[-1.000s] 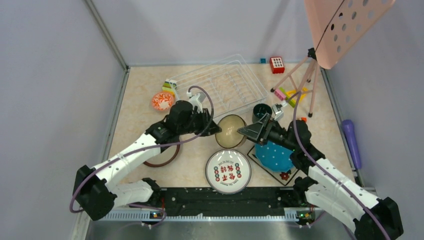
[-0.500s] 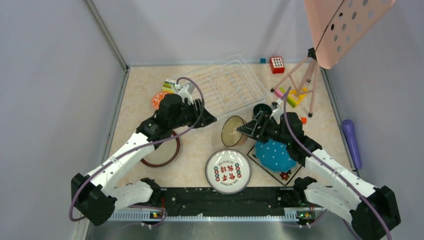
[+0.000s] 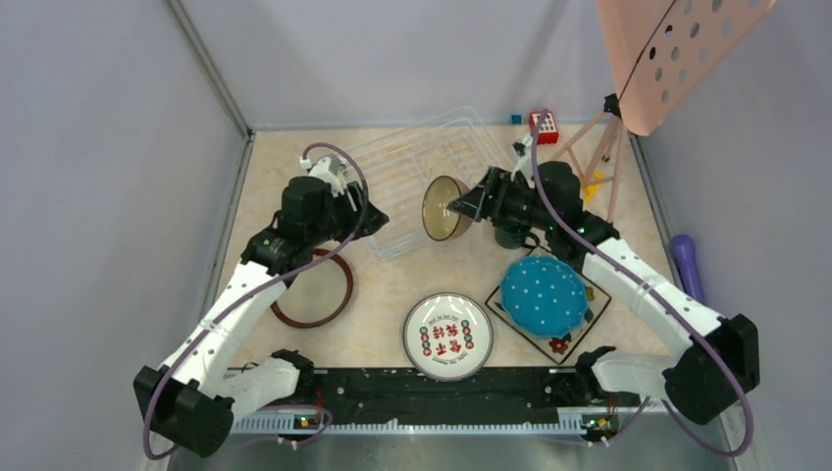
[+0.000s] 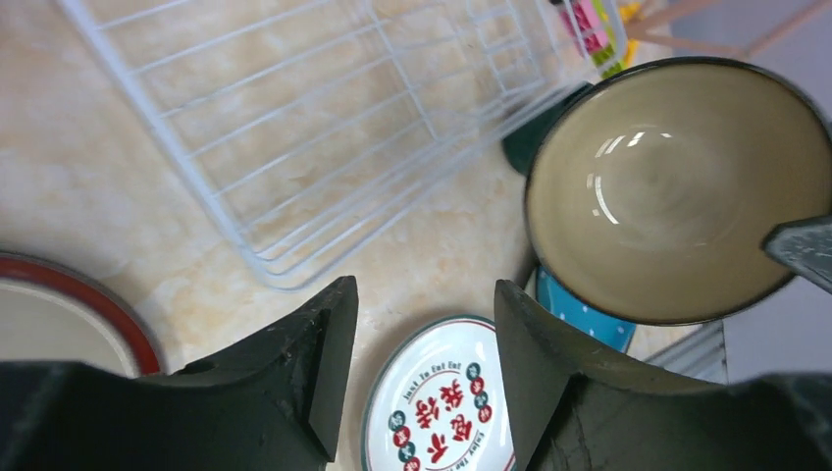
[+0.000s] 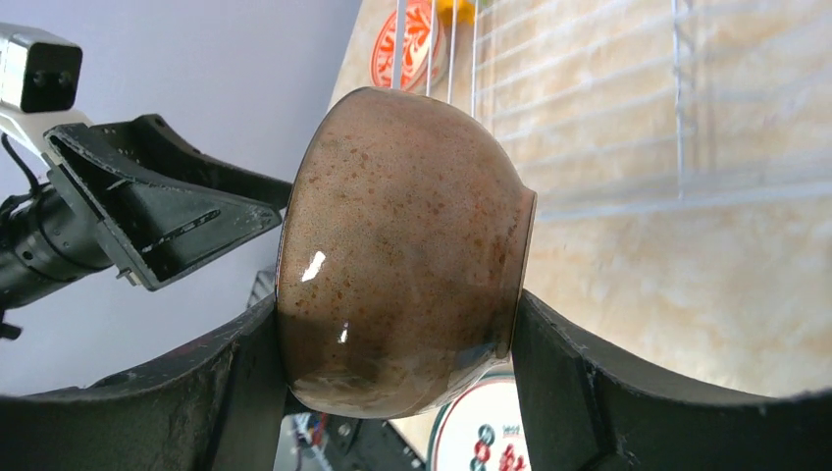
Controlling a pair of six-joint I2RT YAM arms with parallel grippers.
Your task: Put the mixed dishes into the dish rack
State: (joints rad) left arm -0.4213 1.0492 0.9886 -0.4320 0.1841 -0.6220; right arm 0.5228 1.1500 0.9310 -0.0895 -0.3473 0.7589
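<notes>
Brown bowl (image 5: pixel 402 245) is clamped in the right pincer (image 3: pixel 469 204), tipped on its side at the rack's (image 4: pixel 294 128) edge. The left pincer (image 4: pixel 420 343) is seen apart, empty.

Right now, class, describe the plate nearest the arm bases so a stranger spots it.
Go to the middle of the table's near edge. The white plate lies between a red-rimmed plate and a blue dotted plate; only it bears red characters.
</notes>
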